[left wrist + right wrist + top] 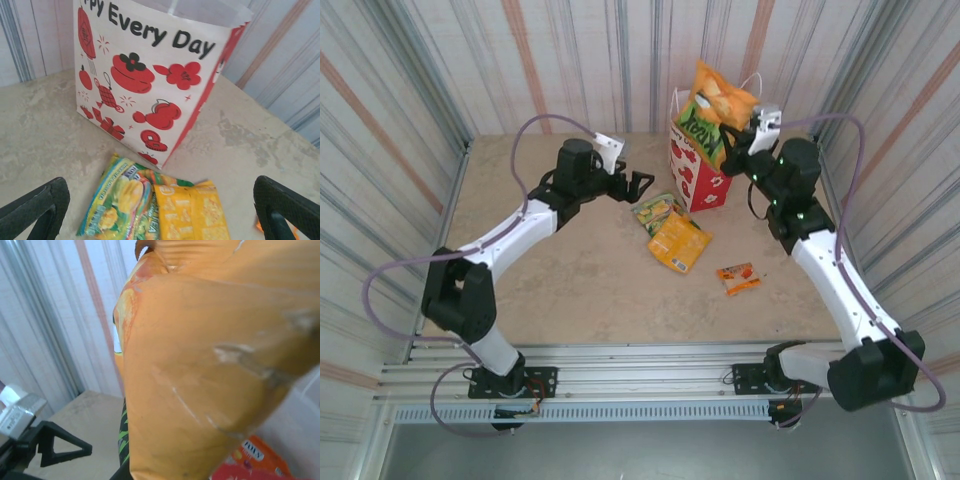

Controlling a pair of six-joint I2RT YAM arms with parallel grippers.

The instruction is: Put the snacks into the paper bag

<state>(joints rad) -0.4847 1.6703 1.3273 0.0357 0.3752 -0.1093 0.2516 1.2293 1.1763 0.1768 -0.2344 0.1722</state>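
Orange foil first: a small orange packet (738,278) lies flat on the table (570,290) nearest the arm bases, right of centre, alone. Farther in, a yellow-orange packet (680,243) and a green packet (655,212) lie flat, overlapping at one edge, just in front of the paper bag (698,178). The left arm comes from the left base, elbow bent, wrist low and pointing right toward the bag. The left gripper (643,185) has its jaws spread wide, empty, touching nothing, just left of the green packet. In the left wrist view both packets sit between its fingers (35,210), with the bag behind. The bag is upright at the back of the table, right of centre, white with red figures, mouth open. A big orange packet (722,100) is held above the mouth, lower end not yet inside. The right arm runs up the right side, wrist turned left at the bag top. The right gripper (738,132) is clamped on the big orange packet. In the right wrist view a printed orange packet (257,460) shows by the red bag edge; cannot tell whether it is inside.
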